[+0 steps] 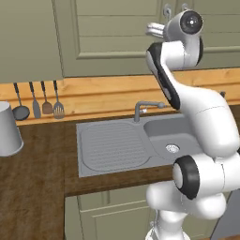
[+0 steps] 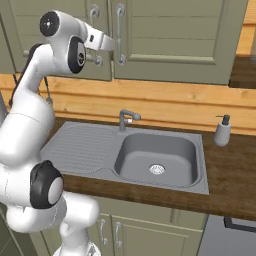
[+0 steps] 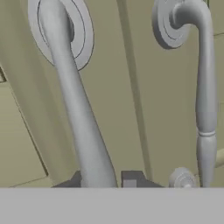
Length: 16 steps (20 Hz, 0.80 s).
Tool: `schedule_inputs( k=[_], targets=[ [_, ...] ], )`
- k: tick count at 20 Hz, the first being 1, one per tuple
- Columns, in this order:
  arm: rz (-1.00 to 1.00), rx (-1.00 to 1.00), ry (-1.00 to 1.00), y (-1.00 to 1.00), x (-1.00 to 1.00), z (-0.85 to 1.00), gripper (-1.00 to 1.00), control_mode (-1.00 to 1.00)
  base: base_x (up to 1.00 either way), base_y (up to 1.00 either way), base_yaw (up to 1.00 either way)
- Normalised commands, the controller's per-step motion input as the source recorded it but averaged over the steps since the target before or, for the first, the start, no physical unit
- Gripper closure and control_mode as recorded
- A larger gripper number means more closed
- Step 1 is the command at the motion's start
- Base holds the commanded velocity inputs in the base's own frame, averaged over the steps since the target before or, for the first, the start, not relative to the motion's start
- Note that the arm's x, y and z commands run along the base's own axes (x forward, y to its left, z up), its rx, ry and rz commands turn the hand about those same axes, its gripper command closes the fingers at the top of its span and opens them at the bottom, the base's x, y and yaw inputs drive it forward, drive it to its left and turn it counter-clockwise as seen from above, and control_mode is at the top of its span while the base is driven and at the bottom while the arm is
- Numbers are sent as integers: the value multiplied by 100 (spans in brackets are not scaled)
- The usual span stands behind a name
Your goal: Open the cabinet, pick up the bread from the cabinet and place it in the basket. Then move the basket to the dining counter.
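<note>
The olive-green cabinet [image 1: 108, 37] [image 2: 175, 40] hangs above the sink with both doors shut. Two grey bar handles run side by side at the seam between the doors. My gripper [image 3: 103, 179] [image 2: 114, 46] [image 1: 151, 30] is raised to them and is shut on one handle [image 3: 74, 109], which passes between the dark fingertips [image 3: 131, 178]. The other handle [image 3: 205, 87] hangs free beside it. The bread is hidden, and the basket and the dining counter are out of view.
A grey sink [image 2: 155, 150] with a faucet [image 2: 127, 117] lies in the dark wood worktop [image 1: 33, 187] below the arm. A soap dispenser [image 2: 222, 131] stands at its right. Kitchen utensils [image 1: 37, 101] hang on the wooden backsplash, and a grey container [image 1: 7, 129] stands at the far left.
</note>
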Motion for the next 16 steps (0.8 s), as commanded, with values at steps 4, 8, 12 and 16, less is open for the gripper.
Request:
schedule_inputs(
  k=[4,8,12,16],
  targets=[
    [-12,-10,5,50,-98,0,100,-100,0,0,0],
    [-5,-7,0,49,-100,0,100,-100,0,0,0],
    [-6,-11,9,67,-100,0,100,-100,0,0,0],
    [0,-8,11,82,-100,0,100,-100,0,0,0]
  ],
)
